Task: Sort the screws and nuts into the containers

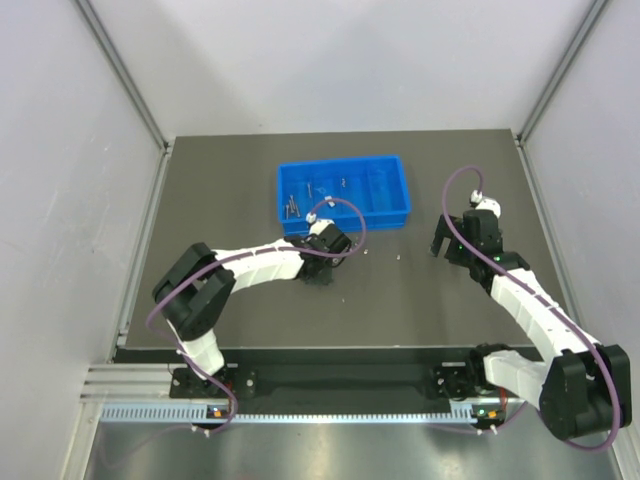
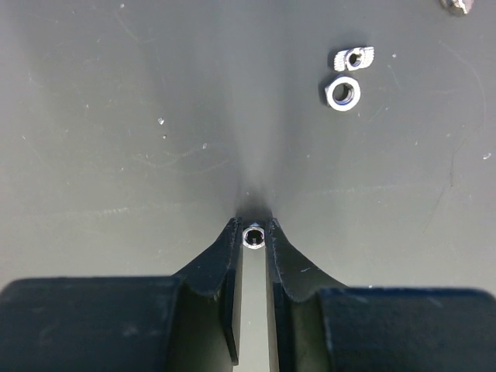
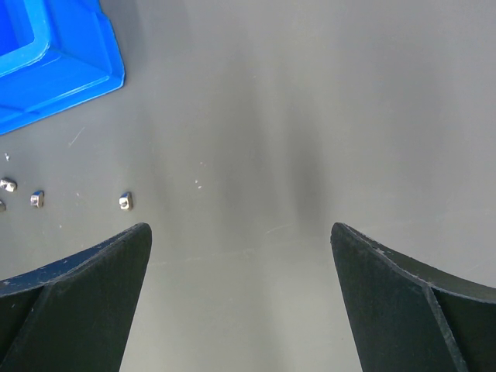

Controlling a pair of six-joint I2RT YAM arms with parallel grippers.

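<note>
My left gripper (image 2: 253, 232) points down at the dark table, shut on a tiny round silvery piece (image 2: 253, 236) with a dark centre hole, seen end-on like a screw head. In the top view it (image 1: 320, 268) is just in front of the blue tray (image 1: 345, 222). Two loose nuts lie ahead of it: a round one (image 2: 342, 93) and a ribbed one (image 2: 355, 56). Screws (image 1: 291, 205) lie in the tray's left compartment. My right gripper (image 3: 240, 248) is open and empty over bare table, right of the tray (image 1: 447, 247).
Four small nuts (image 3: 125, 201) (image 3: 36, 199) (image 3: 8, 184) lie on the table left of my right gripper, below the tray's corner (image 3: 70, 70). Another silvery piece (image 2: 459, 6) shows at the top edge of the left wrist view. White walls enclose the table.
</note>
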